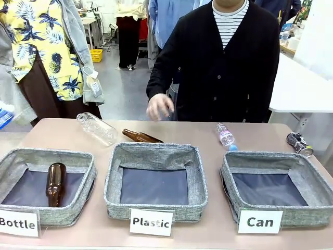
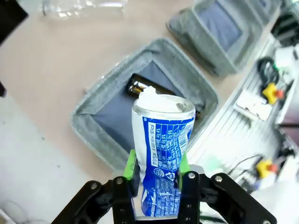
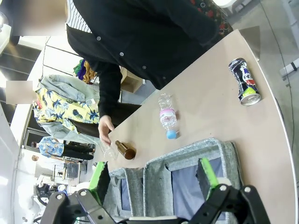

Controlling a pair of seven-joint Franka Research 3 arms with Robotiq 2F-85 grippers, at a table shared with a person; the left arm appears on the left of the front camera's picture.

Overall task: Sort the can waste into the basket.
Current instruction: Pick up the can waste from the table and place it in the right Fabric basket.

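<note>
The blue can is pinched round its lower half between the green pads of the left jaws. It's blue with white print and a silver top rim, pretty crumpled, with a white scrap poking out of the top. It's hanging up over the Bottle basket, which has a brown glass bottle lying in it.

The other one, the dark can, lies on its side at the far right corner of the bench. It's dented, with blue and red marks and a silver end, just past the Can basket and not touching it. That basket's grey fabric with a dark lining and a white "Can" card out front.

The right jaws are spread wide short of the Can basket, gripping nothing. A small clear plastic bottle lies by its far rim.
</note>
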